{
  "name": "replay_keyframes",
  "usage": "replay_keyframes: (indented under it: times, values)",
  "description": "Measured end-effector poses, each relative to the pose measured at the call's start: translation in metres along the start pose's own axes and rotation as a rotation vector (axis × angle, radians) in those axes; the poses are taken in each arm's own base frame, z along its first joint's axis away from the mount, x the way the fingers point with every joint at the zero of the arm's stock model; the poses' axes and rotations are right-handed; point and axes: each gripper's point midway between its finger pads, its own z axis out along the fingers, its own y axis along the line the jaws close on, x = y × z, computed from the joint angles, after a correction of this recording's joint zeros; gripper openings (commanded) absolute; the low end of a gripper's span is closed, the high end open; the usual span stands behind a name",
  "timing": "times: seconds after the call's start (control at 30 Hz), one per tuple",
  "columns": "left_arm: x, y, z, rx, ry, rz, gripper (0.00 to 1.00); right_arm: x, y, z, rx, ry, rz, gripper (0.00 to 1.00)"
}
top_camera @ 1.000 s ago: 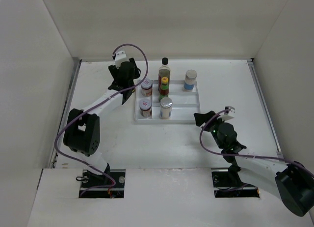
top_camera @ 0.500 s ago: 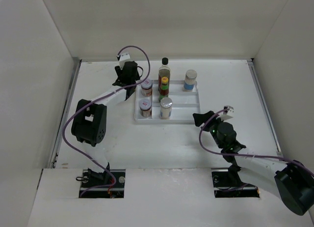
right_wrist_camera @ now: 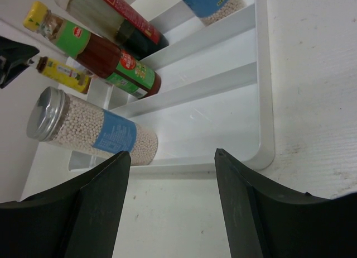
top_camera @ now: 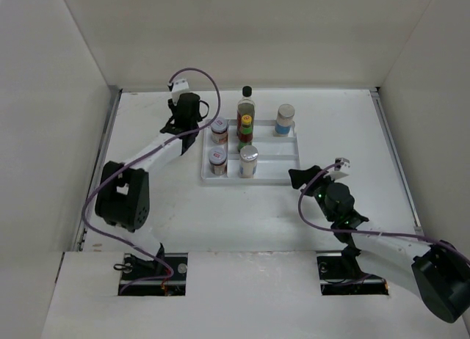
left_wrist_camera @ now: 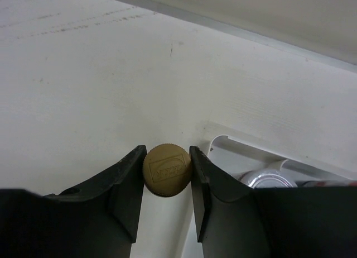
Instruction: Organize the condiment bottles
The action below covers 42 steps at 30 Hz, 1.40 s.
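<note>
The left fingers (left_wrist_camera: pixel 125 188) are clamped on the ridged tan cap of the small yellow-capped bottle (left_wrist_camera: pixel 167 170), one finger on each side. In the left wrist view the cap sits at lower centre of the frame, over the bare table (left_wrist_camera: pixel 83 85). It is just left of a corner of the white divided tray (left_wrist_camera: pixel 220 142). In the top view that arm reaches to the upper left corner of the tray, and the bottle itself is hidden beneath it.

Six other containers stand in the tray. In the middle column, the tall black-capped bottle (top_camera: pixel 246 104) of dark liquid is at the top. The green-label bottle (top_camera: pixel 245 131) is just below it, and the silver-lidded jar (top_camera: pixel 249 161) is at the bottom. In the left column are the upper pale-lidded jar (top_camera: pixel 219 128) and the lower pale-lidded jar (top_camera: pixel 217 161). The white-capped blue-label jar (top_camera: pixel 285 119) stands alone at the tray's upper right.

The right fingers (right_wrist_camera: pixel 100 196) are spread apart and hold nothing. They sit low over the table by the tray's lower right corner. In the right wrist view, the tray's rim shows between them.
</note>
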Motion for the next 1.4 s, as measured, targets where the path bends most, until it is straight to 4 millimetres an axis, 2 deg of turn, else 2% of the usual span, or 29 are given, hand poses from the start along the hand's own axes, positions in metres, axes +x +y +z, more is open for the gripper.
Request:
replay_keyframes:
  times: [0.1,0.23,0.33,0.4,0.47,0.53,0.6,0.67,0.8,0.83,0.87,0.97,1.03,1.1,1.2,1.4]
  values:
    - [-0.034,0.006,-0.039,0.028,-0.066,-0.022,0.19,-0.009,0.006,-0.002,-0.021,-0.029,0.010,0.72]
    - [-0.105,-0.004,-0.120,0.142,-0.235,-0.105,0.19,-0.027,0.014,-0.008,-0.045,-0.096,0.033,0.79]
    - [-0.147,-0.029,-0.189,0.296,-0.351,-0.175,0.19,-0.043,0.011,-0.014,-0.031,-0.172,0.053,0.83]
    - [-0.161,-0.050,-0.223,0.394,-0.386,-0.198,0.19,-0.050,0.003,-0.018,-0.001,-0.213,0.061,0.84]
    - [-0.165,-0.076,-0.248,0.485,-0.392,-0.202,0.19,-0.054,-0.007,-0.020,0.045,-0.241,0.061,0.83]
    - [-0.159,-0.110,-0.263,0.564,-0.377,-0.183,0.20,-0.058,-0.021,-0.021,0.107,-0.266,0.059,0.78]
    - [-0.144,-0.145,-0.270,0.628,-0.348,-0.150,0.20,-0.060,-0.035,-0.023,0.168,-0.280,0.057,0.72]
    - [-0.119,-0.179,-0.270,0.678,-0.309,-0.106,0.20,-0.058,-0.044,-0.023,0.206,-0.277,0.052,0.70]
    - [-0.051,-0.234,-0.258,0.733,-0.208,0.011,0.20,-0.057,-0.060,-0.023,0.265,-0.271,0.041,0.69]
    - [-0.032,-0.245,-0.253,0.740,-0.182,0.041,0.20,-0.057,-0.065,-0.023,0.281,-0.269,0.038,0.74]
    - [-0.015,-0.253,-0.248,0.744,-0.158,0.070,0.20,-0.057,-0.070,-0.023,0.299,-0.267,0.036,1.00]
    - [0.030,-0.267,-0.237,0.746,-0.097,0.140,0.20,-0.064,-0.078,-0.027,0.327,-0.292,0.044,1.00]
    - [0.050,-0.272,-0.231,0.745,-0.069,0.172,0.20,-0.073,-0.079,-0.032,0.330,-0.325,0.062,1.00]
    - [0.062,-0.274,-0.228,0.742,-0.055,0.189,0.20,-0.081,-0.079,-0.035,0.325,-0.355,0.082,1.00]
    - [0.069,-0.278,-0.226,0.746,-0.052,0.191,0.20,-0.085,-0.077,-0.038,0.319,-0.375,0.097,1.00]
    - [0.068,-0.285,-0.225,0.758,-0.072,0.163,0.20,-0.076,-0.085,-0.037,0.352,-0.343,0.087,1.00]
